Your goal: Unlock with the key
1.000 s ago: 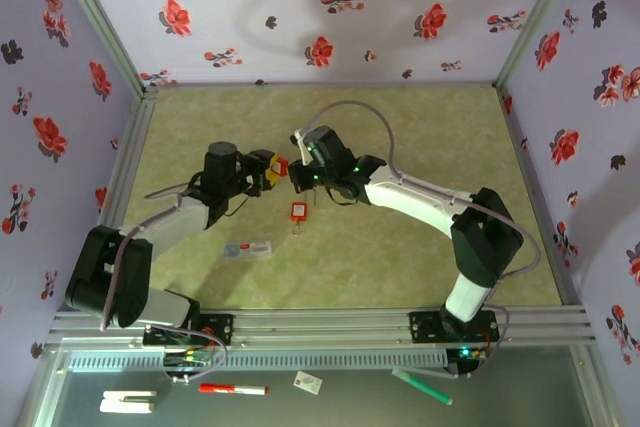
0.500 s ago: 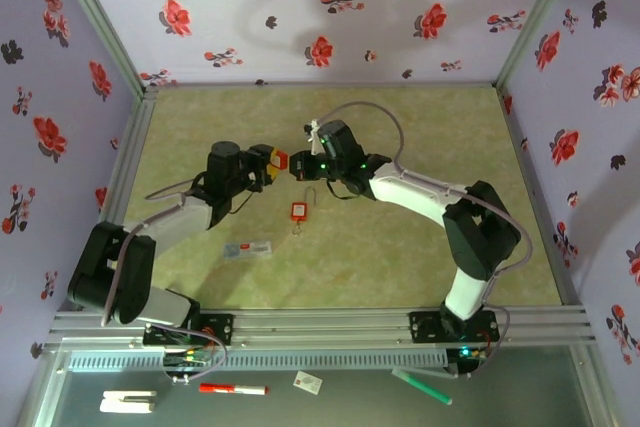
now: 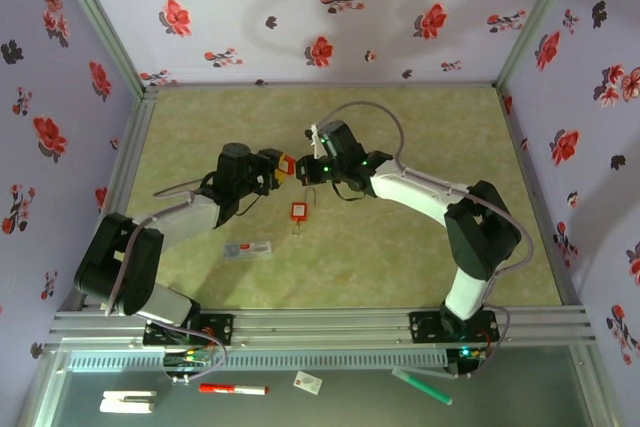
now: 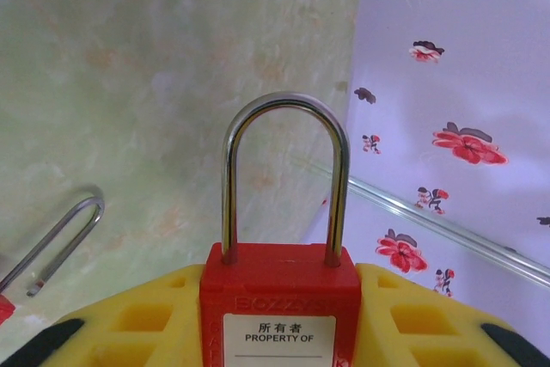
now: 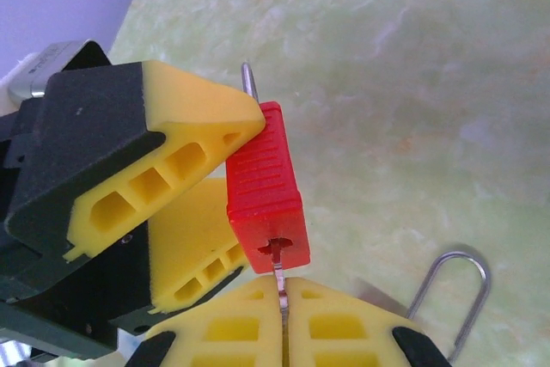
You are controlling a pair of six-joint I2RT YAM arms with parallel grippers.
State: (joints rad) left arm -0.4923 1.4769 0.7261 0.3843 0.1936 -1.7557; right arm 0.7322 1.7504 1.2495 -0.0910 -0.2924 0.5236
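1 key (image 5: 279, 272) in right hand (image 5: 284, 300), tip in padlock (image 5: 265, 182)

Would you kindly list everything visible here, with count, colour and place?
held padlock: one, red, in the left jaws, above the table.
key: one, grey, in that padlock's keyhole, pinched by the right jaws.
loose padlock: one, red, lying on the table.
label strip: one, white, on the table.
marker: one, red, front ledge.
pen: one, green, front ledge.
left gripper: one, yellow and black, shut on held padlock.
right gripper: one, yellow and black, shut on key.
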